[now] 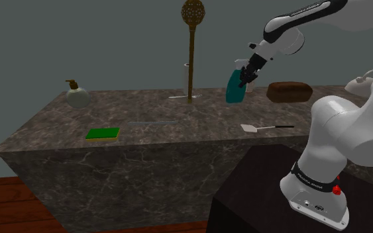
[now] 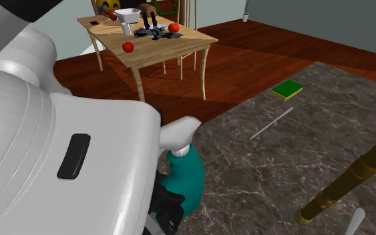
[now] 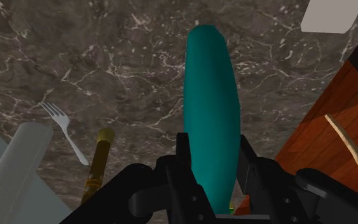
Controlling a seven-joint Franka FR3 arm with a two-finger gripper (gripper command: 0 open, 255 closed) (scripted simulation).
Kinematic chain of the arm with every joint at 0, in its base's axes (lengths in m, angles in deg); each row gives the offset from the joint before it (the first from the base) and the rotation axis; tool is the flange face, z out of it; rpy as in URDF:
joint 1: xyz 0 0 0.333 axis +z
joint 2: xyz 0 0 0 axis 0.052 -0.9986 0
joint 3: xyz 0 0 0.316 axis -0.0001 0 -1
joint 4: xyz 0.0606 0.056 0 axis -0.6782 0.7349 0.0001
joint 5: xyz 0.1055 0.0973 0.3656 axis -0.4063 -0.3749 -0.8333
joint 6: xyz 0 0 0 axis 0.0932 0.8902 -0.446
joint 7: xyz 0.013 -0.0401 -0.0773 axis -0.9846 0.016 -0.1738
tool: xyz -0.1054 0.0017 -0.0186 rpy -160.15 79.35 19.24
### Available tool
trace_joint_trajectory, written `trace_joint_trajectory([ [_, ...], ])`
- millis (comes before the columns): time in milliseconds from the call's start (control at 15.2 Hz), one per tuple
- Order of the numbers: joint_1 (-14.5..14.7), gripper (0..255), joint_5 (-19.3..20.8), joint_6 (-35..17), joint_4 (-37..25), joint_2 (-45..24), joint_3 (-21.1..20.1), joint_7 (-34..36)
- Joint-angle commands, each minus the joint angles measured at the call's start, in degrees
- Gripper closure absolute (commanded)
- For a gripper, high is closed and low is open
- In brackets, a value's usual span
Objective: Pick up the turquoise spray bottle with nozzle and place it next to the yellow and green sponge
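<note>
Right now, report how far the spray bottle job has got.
Done: the pincer is shut on the turquoise spray bottle, which looks lifted off the stone counter. In hand: the bottle hangs tilted above the counter's far side in the shoulder view. Left: carry it to the yellow and green sponge near the front edge, set it down beside it and let go.
</note>
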Motion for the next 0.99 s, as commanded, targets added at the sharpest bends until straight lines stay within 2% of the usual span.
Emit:
trace_joint_trajectory([
  [0,-0.9,255,0.4,1.5,-0.9,0.5,-1.3,0.8],
  [924,-4.7,255,1.9,11.1,-7.9,3.3,-8.3,6.1],
])
